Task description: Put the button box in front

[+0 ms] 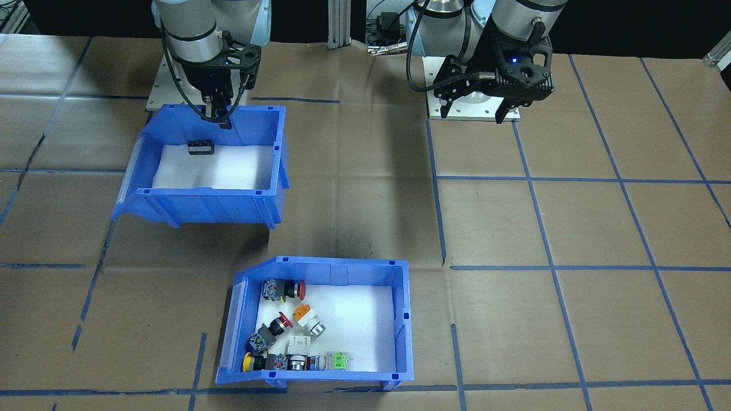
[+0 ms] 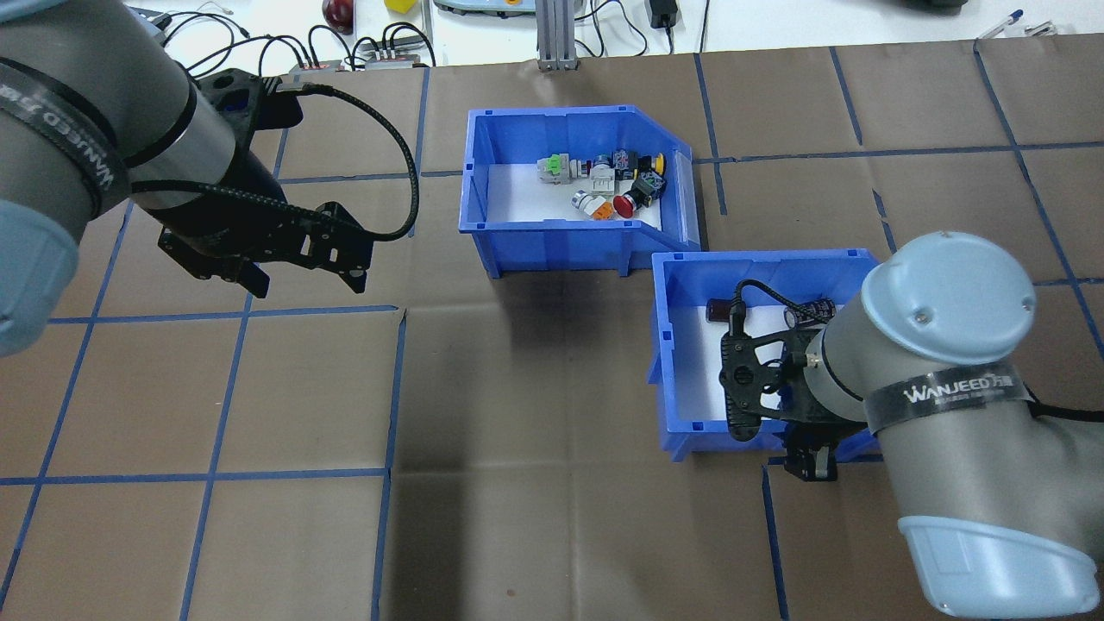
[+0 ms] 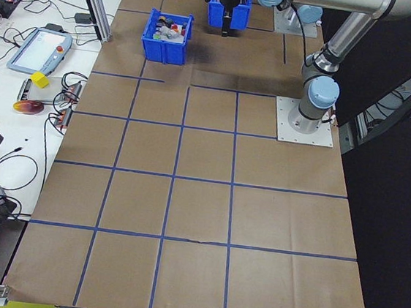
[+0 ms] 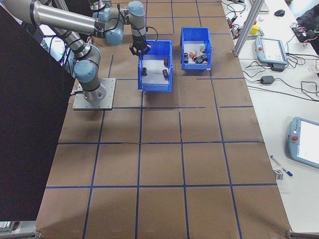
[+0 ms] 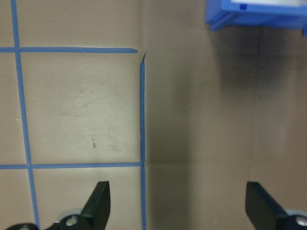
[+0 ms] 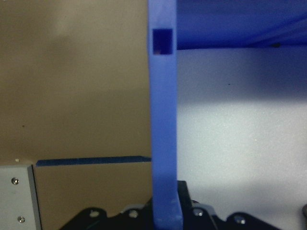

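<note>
The button box (image 1: 365,274) sits on the table's operator side, its open front facing the robot's right, long axis across the table. Right gripper (image 1: 219,117) is clamped on the other bin (image 1: 268,200) rear wall. Left gripper (image 2: 302,274) hangs spread, holding nothing.

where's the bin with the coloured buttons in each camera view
Exterior front-facing: the button box sits low, centre.
Overhead exterior: top centre.
Exterior left: top, left of centre.
Exterior right: top, right of centre.
Left wrist-mounted: a blue bin corner shows top right; which bin, I cannot tell.
Right wrist-mounted: not in view; only the other blue bin's wall.
Shared landmark: the other blue bin, gripped at its wall by the right gripper.
</note>
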### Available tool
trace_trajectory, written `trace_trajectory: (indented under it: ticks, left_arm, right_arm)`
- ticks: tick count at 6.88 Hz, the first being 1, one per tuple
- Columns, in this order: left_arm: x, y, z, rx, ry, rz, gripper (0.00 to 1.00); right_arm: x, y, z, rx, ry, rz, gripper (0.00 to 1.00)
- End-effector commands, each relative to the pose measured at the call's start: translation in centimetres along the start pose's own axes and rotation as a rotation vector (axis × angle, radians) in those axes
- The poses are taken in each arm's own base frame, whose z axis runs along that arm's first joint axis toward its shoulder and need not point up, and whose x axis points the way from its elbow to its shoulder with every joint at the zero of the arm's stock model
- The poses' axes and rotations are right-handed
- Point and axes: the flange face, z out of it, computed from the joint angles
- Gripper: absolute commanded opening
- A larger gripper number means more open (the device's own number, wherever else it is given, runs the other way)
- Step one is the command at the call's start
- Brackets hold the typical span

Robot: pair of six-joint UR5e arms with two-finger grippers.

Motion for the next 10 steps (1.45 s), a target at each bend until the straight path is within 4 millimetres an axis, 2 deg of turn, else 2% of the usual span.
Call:
trace_trajectory:
  ticks: [1,2,4,5,6,7,9,10]
  left_arm:
    - [-1.7,0.3,-0.8,0.011,-0.002,0.127,1.00]
    - [-3.1,-0.1,-0.6,0.006,-0.007,0.099,0.99]
    - [-3.4,0.0,-0.7,0.013,-0.008,0.081,0.99]
    - [-3.5,-0.4,-0.1,-0.003,-0.007,0.084,0.99]
    - [-3.5,-0.4,-0.6,0.010,-0.012,0.085,0.99]
    - [-4.6,-1.1,-0.7,0.024,-0.129,0.082,0.99]
    - [-4.7,-1.1,-0.8,0.046,-0.144,0.077,0.99]
    - [-4.7,-1.3,-0.8,0.047,-0.146,0.080,1.00]
  right_arm:
    - [-1.1,-5.6,1.3,0.027,0.028,0.028,0.09]
    - [-2.2,-8.7,2.1,0.040,0.044,0.016,0.09]
    - [-3.8,-13.8,4.6,0.047,0.050,0.013,0.09]
    - [-4.4,-15.4,5.3,0.039,0.045,-0.013,0.09]
    - [-4.2,-16.4,5.5,0.036,0.038,-0.010,0.09]
    - [-4.1,-17.2,6.0,0.029,0.026,-0.014,0.09]
    - [-4.2,-17.5,6.4,0.018,0.021,-0.028,0.09]
    - [-4.0,-17.0,6.6,-0.028,0.042,-0.037,0.09]
